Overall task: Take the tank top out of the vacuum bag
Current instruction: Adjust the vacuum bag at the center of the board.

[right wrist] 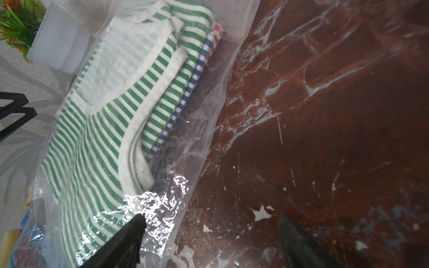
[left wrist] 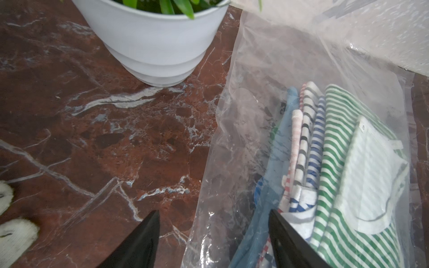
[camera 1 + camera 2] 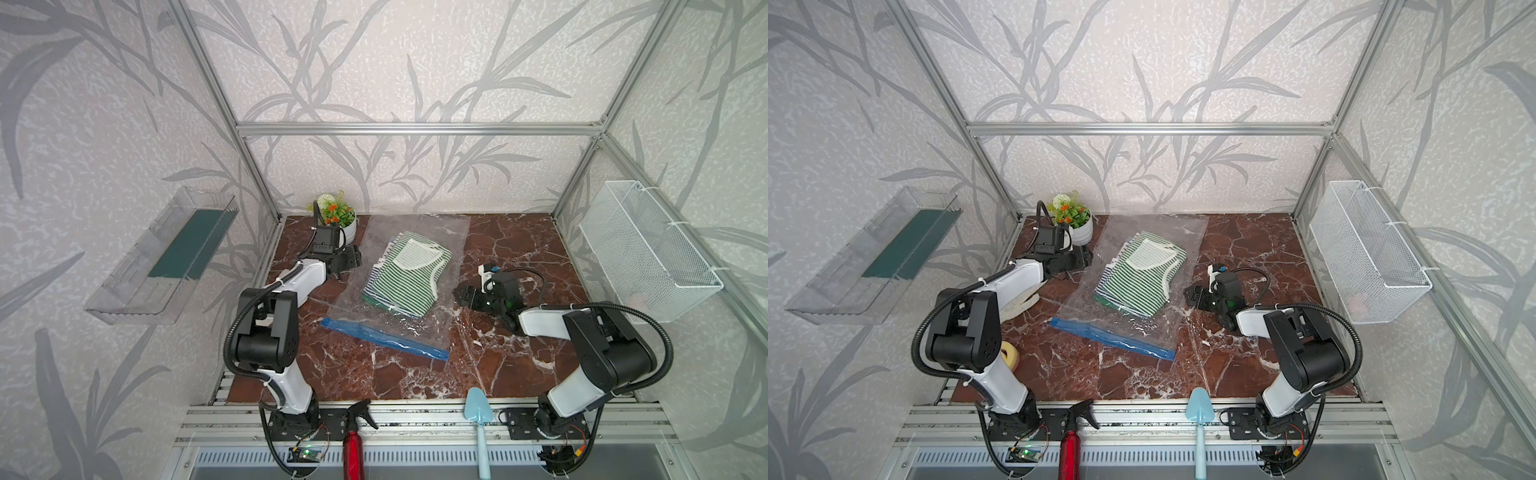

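Approach step. The clear crinkly plastic vacuum bag (image 3: 376, 318) lies mid-table with the green-and-white striped tank top (image 3: 409, 274) inside. Your left gripper (image 3: 354, 257) and right gripper (image 3: 459, 293) flank it, spread wide and empty. Next you probably go for the bag's left and right side edges.

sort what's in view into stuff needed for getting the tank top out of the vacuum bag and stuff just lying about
For the job: vacuum bag, its blue zip strip, green-striped tank top inside, left claw, right claw, both open.
Lying about: potted plant, red spray bottle, blue trowel, white glove, wire basket.
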Robot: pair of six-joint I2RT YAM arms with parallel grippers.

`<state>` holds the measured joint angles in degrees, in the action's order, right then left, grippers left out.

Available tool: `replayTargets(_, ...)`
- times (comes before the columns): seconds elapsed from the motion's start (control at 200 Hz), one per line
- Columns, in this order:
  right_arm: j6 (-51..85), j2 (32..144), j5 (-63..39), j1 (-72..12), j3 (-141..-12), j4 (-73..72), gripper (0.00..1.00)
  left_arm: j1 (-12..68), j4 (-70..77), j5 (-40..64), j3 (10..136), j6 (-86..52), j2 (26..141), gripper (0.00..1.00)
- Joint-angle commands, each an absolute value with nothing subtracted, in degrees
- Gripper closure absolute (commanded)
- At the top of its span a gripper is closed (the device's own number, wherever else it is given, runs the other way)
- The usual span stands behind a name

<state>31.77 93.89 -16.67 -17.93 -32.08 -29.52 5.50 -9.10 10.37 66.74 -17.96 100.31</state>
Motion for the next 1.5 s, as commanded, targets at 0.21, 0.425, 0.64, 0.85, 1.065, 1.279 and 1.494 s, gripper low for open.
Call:
replayTargets(0.21,34.10,100.02,-21.35,-17.84,-34.85,-35.66,0.17,5.36,-11.93,11.91,69.96,-16.48,105.07,0.27)
replayTargets(0.425,34.72,104.19,-23.49,-19.73,-37.15,-38.19,0.26,5.27,-10.44,13.06,70.47,-15.65,106.97,0.27)
replayTargets(0.64,34.45,105.29,-24.08,-21.45,-38.27,-38.49,0.41,5.26,-9.61,13.98,70.95,-15.91,109.36,0.27)
replayTargets(0.85,34.19,105.28,-24.86,-21.45,-38.48,-38.79,0.61,5.33,-8.06,18.07,71.05,-16.03,110.81,0.44)
replayTargets(1.065,33.93,104.90,-25.31,-21.32,-38.53,-38.77,0.89,5.79,-6.19,19.52,68.82,-15.75,108.36,0.85)
replayTargets(1.279,33.90,102.56,-23.73,-20.54,-37.16,-38.67,1.00,8.66,-7.32,17.52,66.83,-15.07,104.30,1.00)
replayTargets(1.494,35.33,101.91,-23.49,-17.83,-35.65,-39.12,1.00,11.23,-8.88,9.73,64.19,-15.88,99.47,0.87)
